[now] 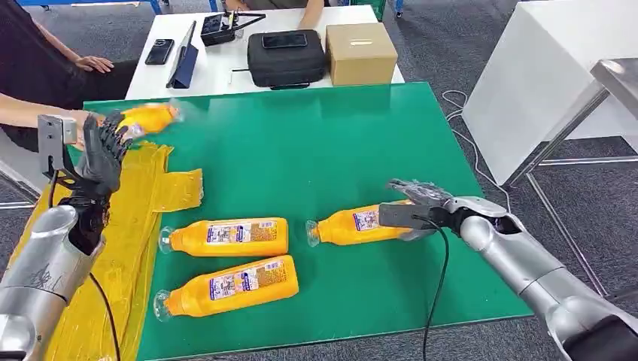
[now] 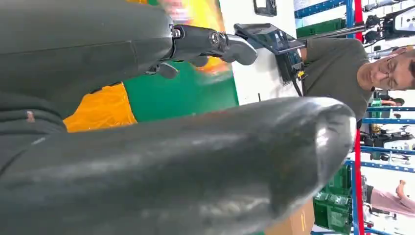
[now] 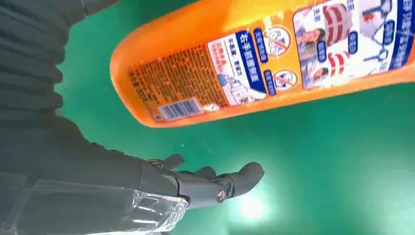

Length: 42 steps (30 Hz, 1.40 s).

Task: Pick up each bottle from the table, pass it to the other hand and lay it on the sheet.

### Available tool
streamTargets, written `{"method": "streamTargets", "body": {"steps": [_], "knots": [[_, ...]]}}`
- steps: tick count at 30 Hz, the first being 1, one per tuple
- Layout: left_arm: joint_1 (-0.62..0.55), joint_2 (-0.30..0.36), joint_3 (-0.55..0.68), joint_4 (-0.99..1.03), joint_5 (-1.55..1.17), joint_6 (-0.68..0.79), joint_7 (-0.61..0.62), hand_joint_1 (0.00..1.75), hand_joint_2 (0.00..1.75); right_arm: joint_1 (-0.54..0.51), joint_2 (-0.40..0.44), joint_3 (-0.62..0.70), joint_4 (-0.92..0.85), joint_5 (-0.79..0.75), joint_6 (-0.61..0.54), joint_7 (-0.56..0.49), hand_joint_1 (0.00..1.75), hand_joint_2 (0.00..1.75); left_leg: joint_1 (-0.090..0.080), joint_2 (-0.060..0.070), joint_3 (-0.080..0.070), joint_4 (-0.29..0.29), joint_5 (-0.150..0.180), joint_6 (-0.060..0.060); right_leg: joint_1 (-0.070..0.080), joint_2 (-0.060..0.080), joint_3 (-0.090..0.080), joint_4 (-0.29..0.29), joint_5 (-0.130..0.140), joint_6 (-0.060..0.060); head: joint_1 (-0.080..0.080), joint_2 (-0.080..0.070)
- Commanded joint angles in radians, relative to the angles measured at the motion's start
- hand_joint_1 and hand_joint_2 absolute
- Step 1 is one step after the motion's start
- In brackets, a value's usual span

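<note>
Three orange bottles lie on the green mat (image 1: pixel 338 143): one (image 1: pixel 226 237) mid-left, one (image 1: pixel 229 284) near the front edge, one (image 1: pixel 357 223) to the right. My right hand (image 1: pixel 417 197) is at the base of that right bottle (image 3: pixel 264 58), fingers (image 3: pixel 215 183) apart and not gripping it. My left hand (image 1: pixel 101 154) is raised over the yellow sheet (image 1: pixel 143 226), fingers spread, holding nothing. Just beyond it a fourth bottle (image 1: pixel 150 118) is blurred, at the end of a person's arm (image 1: pixel 37 111) that comes in from the left. It shows as an orange blur (image 2: pixel 195 14) past my fingers (image 2: pixel 210 44).
Behind the mat a white table carries a black case (image 1: pixel 286 56), a cardboard box (image 1: pixel 361 53), a phone (image 1: pixel 159 51) and a tablet (image 1: pixel 183 64). A person (image 2: pixel 342 68) sits behind it. A white table (image 1: pixel 542 68) and a metal frame (image 1: pixel 572 120) stand on the right.
</note>
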Motion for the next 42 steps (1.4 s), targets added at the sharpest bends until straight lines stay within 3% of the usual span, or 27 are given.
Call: {"method": "streamTargets", "body": {"steps": [1,11,12,13,20,30,32,36,39,42], "knots": [[-0.046,-0.006,-0.034,0.09,0.036,0.003,0.009,0.0,0.0,-0.074,0.029,0.161,0.155,0.027,0.005,0.047,0.0,1.75,0.0,0.001,0.003,0.0,-0.001,-0.001,0.0,0.0,0.003,-0.001,-0.001,0.0,0.0,0.0],[-0.066,-0.033,-0.065,0.096,0.093,0.005,0.01,0.0,0.0,-0.001,0.152,0.204,0.435,0.166,-0.135,0.08,0.0,1.75,0.002,-0.001,0.007,-0.001,-0.002,-0.002,0.002,-0.002,0.008,-0.003,-0.001,0.0,0.0,0.0],[-0.066,-0.038,-0.065,0.094,0.094,0.008,0.011,0.0,0.0,0.004,0.156,0.206,0.449,0.171,-0.138,0.08,1.27,1.75,0.002,-0.001,0.005,-0.001,-0.001,-0.001,0.002,-0.002,0.006,-0.003,-0.001,0.0,0.0,0.0],[-0.064,-0.04,-0.066,0.087,0.098,0.01,0.013,0.0,0.0,0.003,0.173,0.206,0.485,0.174,-0.139,0.073,1.73,1.75,0.002,-0.003,0.008,-0.002,-0.001,-0.002,0.002,-0.004,0.01,-0.005,-0.002,0.0,0.0,0.0],[-0.069,-0.036,-0.076,0.085,0.112,0.02,0.01,0.0,0.0,0.01,0.231,0.204,0.59,0.216,-0.166,0.057,1.75,1.75,0.005,0.001,0.013,-0.001,-0.001,-0.002,0.004,0.0,0.013,-0.005,0.0,-0.001,0.001,0.0],[-0.061,-0.018,-0.068,0.079,0.123,0.022,0.004,0.0,0.0,-0.008,0.214,0.166,0.563,0.215,-0.179,0.046,1.75,1.75,0.004,0.001,0.024,-0.002,-0.003,-0.003,0.003,-0.001,0.014,-0.005,0.0,-0.001,0.0,0.0],[-0.06,-0.019,-0.068,0.079,0.123,0.022,0.004,0.0,0.0,-0.006,0.215,0.166,0.562,0.215,-0.18,0.046,1.75,1.75,0.004,0.002,0.026,-0.002,-0.003,0.0,0.002,0.0,0.025,-0.004,-0.001,-0.001,0.0,0.0],[-0.06,-0.019,-0.068,0.079,0.123,0.022,0.004,0.0,0.0,-0.006,0.215,0.166,0.562,0.215,-0.18,0.046,1.75,1.75,0.004,0.001,0.026,-0.002,-0.002,-0.001,0.002,-0.001,0.026,-0.005,0.0,0.0,0.0,0.0],[-0.049,0.0,-0.07,0.062,0.129,0.016,0.003,0.0,0.0,0.004,0.167,0.105,0.437,0.188,-0.198,0.047,1.75,1.75,0.004,0.001,0.025,-0.002,-0.001,-0.001,0.002,-0.002,0.025,-0.005,0.0,0.0,0.0,0.0],[-0.018,0.031,-0.069,0.005,0.132,0.011,0.017,0.0,0.0,0.034,0.102,-0.019,0.181,0.123,-0.243,0.129,1.75,1.75,0.003,0.002,0.024,-0.001,-0.002,-0.001,0.001,0.0,0.023,-0.003,0.0,0.0,0.0,0.0]]}}
